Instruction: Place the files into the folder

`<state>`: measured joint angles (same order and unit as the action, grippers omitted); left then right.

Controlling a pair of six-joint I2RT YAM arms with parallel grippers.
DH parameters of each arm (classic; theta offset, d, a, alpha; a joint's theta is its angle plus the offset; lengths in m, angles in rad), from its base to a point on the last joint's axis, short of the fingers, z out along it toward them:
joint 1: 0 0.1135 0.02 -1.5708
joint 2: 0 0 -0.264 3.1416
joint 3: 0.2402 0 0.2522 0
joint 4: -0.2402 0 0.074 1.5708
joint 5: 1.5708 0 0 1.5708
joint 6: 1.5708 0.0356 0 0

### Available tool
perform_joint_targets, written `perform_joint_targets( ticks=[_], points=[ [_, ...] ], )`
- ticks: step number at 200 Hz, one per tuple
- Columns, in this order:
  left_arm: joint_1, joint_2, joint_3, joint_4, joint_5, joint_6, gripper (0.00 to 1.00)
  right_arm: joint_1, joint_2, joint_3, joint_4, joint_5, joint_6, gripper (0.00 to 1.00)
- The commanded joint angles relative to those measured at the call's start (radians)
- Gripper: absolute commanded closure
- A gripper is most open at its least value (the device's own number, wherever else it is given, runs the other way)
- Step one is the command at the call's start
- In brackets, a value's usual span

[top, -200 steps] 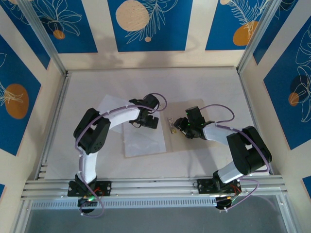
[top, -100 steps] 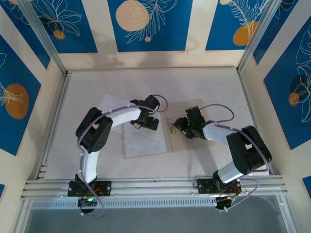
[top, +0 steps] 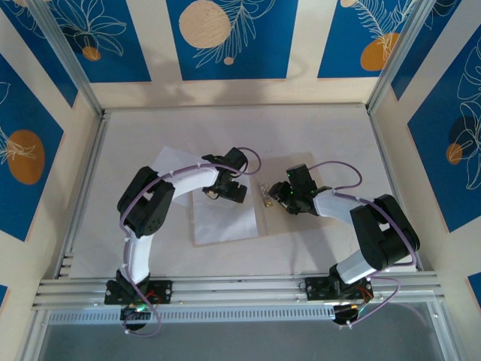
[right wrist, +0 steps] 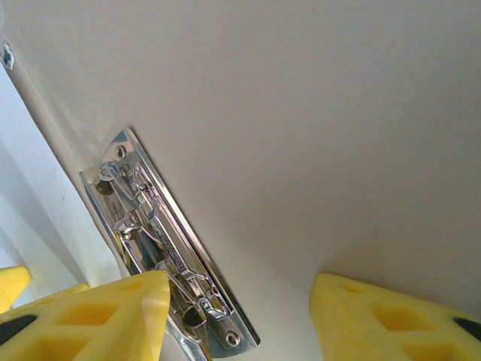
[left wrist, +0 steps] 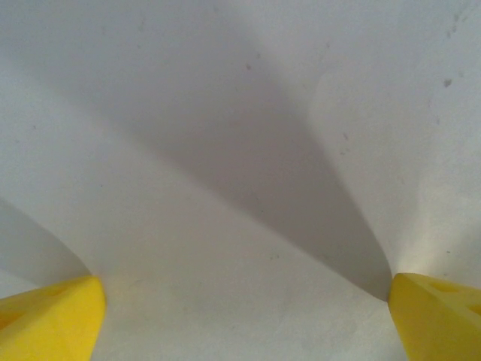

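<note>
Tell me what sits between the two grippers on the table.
A small metal clip lies between the left gripper and the right gripper, closer to the right one. The top external view shows this.

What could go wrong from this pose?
1. The left gripper is open with its yellow fingers at the white paper sheet, which looks bowed between them; closing may crease it.
2. The right gripper stands open beside the shiny metal clip on the cream-lined card folder; a finger may snag it.

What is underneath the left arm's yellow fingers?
A plain white sheet lies under the fingers. What is beneath the sheet is covered.
</note>
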<state>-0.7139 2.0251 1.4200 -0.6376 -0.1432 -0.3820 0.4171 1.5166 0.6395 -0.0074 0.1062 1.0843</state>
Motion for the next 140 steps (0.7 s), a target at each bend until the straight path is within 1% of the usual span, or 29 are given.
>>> perform_joint_targets(
  ticks=[1,25,84,97,118,126,140],
  points=[
    [0.011,0.021,0.018,-0.104,-0.035,0.040,0.03,0.006,0.043,-0.018,-0.097,0.043,0.017,0.45],
    [0.021,0.027,0.030,-0.138,-0.062,0.046,0.03,0.005,0.042,-0.018,-0.098,0.043,0.018,0.45],
    [0.027,0.021,0.025,-0.142,-0.055,0.053,0.03,0.005,0.046,-0.018,-0.101,0.041,0.019,0.45],
    [0.029,0.020,0.026,-0.136,-0.040,0.062,0.03,0.005,0.045,-0.016,-0.100,0.041,0.020,0.45],
    [0.025,-0.001,0.025,-0.108,0.015,0.079,0.02,0.006,0.047,-0.015,-0.098,0.041,0.019,0.45],
    [0.025,-0.008,0.034,-0.109,0.020,0.084,0.00,0.006,0.049,-0.014,-0.099,0.041,0.019,0.45],
    [0.024,-0.026,0.051,-0.117,0.027,0.090,0.00,0.007,0.048,-0.015,-0.098,0.041,0.018,0.45]
  ],
)
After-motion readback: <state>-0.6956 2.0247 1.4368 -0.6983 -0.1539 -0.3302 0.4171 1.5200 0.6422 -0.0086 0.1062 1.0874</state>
